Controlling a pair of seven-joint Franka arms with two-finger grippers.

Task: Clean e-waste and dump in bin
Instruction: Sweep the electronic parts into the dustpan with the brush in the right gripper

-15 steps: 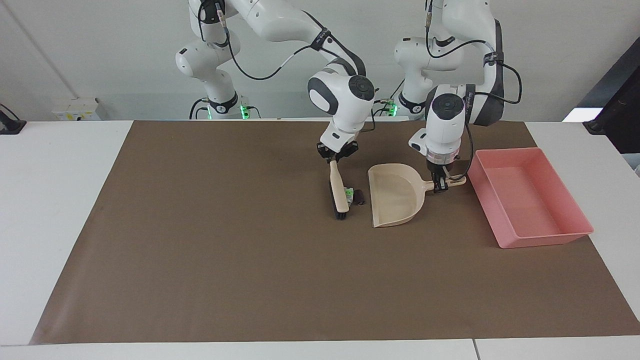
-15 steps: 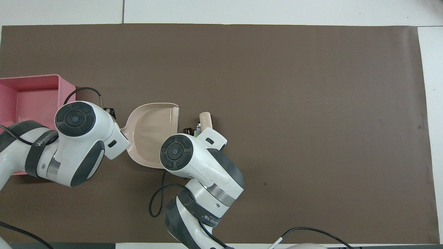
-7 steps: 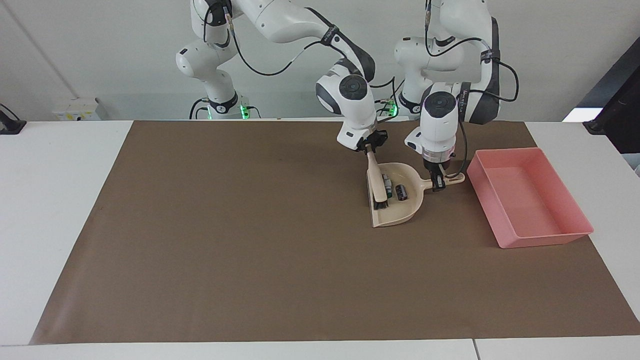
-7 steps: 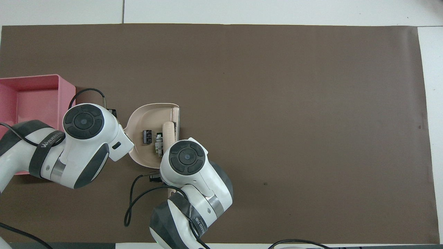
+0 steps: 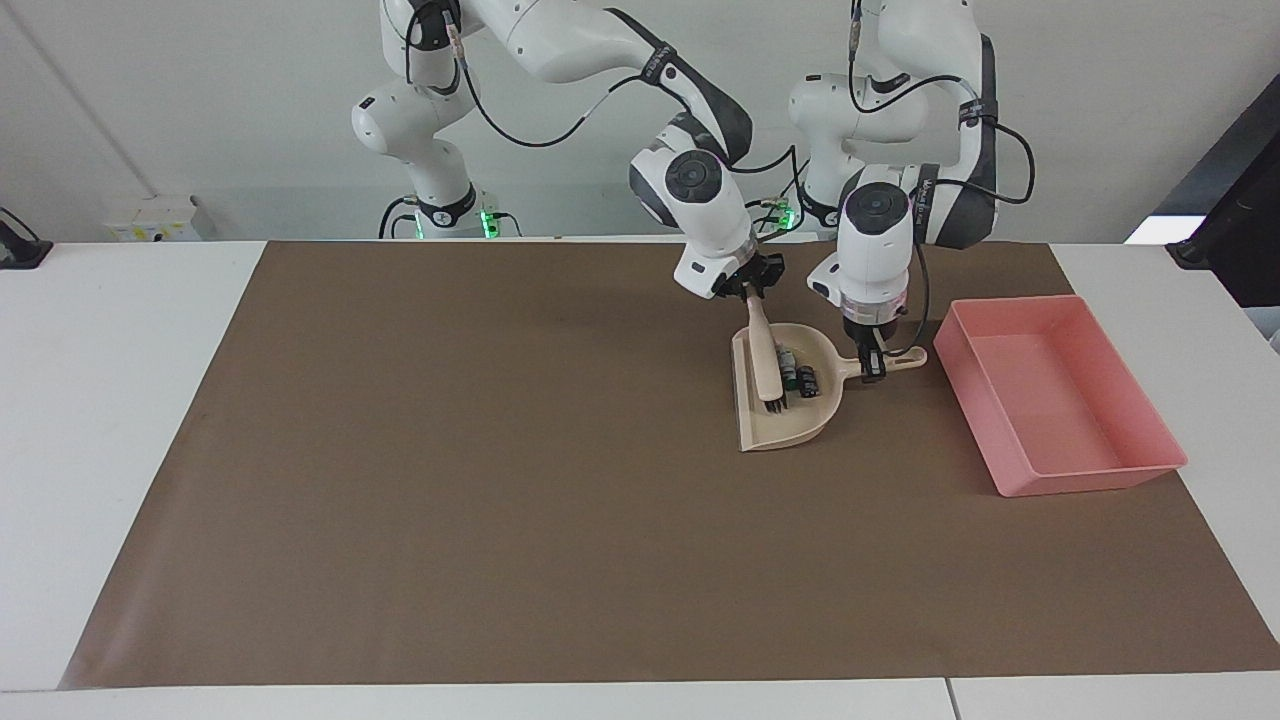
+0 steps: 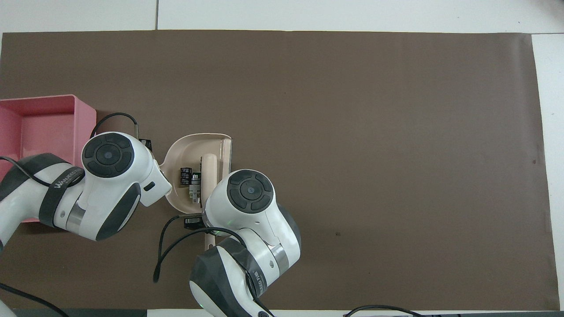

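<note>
Arms both bend down over the dustpan [image 5: 775, 425]. The right gripper [image 5: 752, 292] is clenched on the handle of a small brush [image 5: 766, 360], and the brush tips down into the pan. The left gripper [image 5: 872, 372] is clenched on the dustpan's handle [image 5: 900, 360]. The e-waste [image 5: 798, 374], two tiny pieces, lies inside the pan, pressed beside the brush. The pink bin [image 5: 1090, 478] sits near the pan, toward the left arm's end of the table. The brown mat [image 5: 480, 500] has lots of bare room toward the right arm's end.
</note>
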